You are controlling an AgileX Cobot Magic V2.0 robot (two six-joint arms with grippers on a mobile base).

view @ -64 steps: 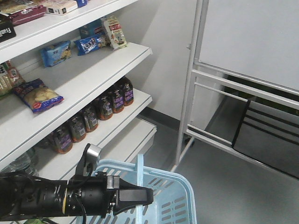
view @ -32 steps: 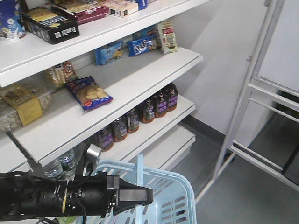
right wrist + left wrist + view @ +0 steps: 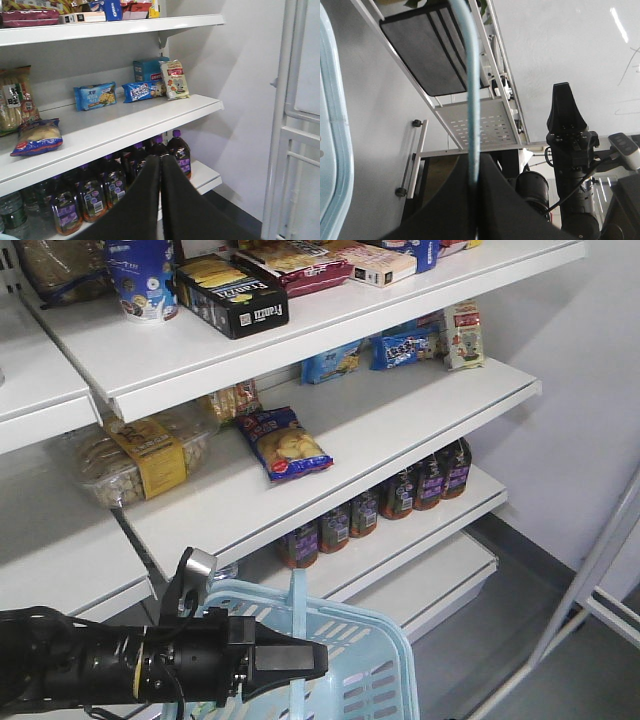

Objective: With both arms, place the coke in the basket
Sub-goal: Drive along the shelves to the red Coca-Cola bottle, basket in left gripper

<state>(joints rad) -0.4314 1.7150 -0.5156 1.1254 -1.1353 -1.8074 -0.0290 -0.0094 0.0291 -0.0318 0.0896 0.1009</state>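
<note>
A pale blue basket [image 3: 385,632] sits at the bottom of the front view, just below the lowest shelf [image 3: 420,575]. Its handle [image 3: 297,600] stands upright. One black arm [image 3: 110,672] reaches across from the left, with its tapered tip at the basket's upright handle; which arm it is cannot be told there. In the left wrist view the left gripper [image 3: 474,162] is pinched onto the handle, and the strap runs up from between the fingers. The right gripper [image 3: 160,159] is pressed together with nothing in it and points at the shelves.

The shelving crowds the whole left side. A row of dark bottles with purple labels [image 3: 400,495] lines the lower shelf, and clear water bottles [image 3: 12,215] stand beside them. Above these lie a blue bag of chips [image 3: 285,445] and a clear biscuit tub with a yellow band [image 3: 140,455]. A blue cracker pack [image 3: 95,96] bears Chinese characters. On the top shelf, a black box [image 3: 235,295] has lettering that looks like "Franzzi", and a blue pack [image 3: 111,9] reads "OREO". A white metal frame [image 3: 290,125] stands at the right.
</note>
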